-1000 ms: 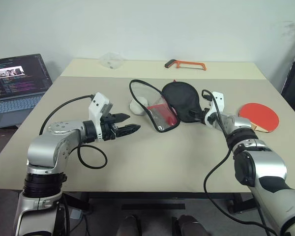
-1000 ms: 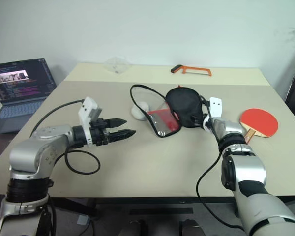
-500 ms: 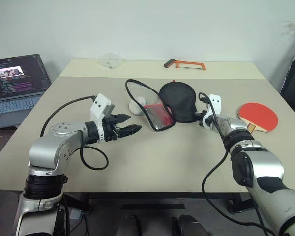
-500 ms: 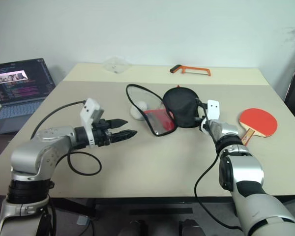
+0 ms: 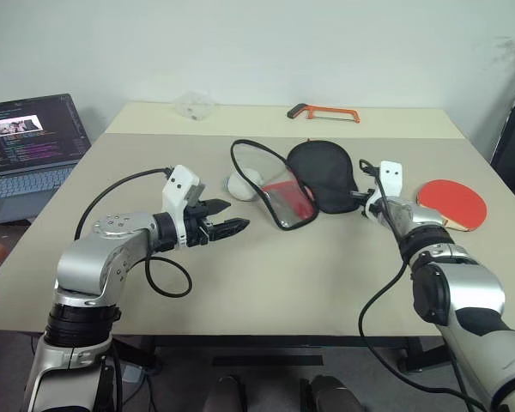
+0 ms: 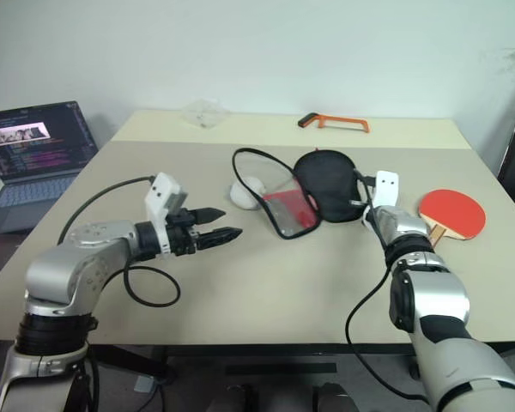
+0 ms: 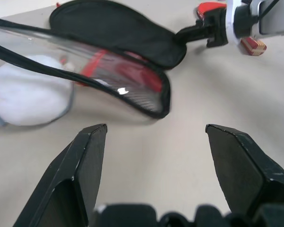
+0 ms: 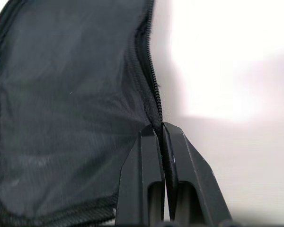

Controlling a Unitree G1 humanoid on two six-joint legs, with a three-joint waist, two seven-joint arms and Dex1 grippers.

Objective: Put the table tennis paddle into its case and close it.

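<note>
I can't read any text, brand, number or sign anywhere on my feeds. The laptop [image 5: 33, 142] off the table's left edge has its screen lit with rows of small coloured lines and a pale strip across the top, but none of it resolves into letters for me. On the case [image 5: 302, 182], the red side shows a pale mark behind its clear flap, too small and glare-covered for me to make out. I see no lettering on the orange hacksaw [image 5: 323, 112] at the far edge.
</note>
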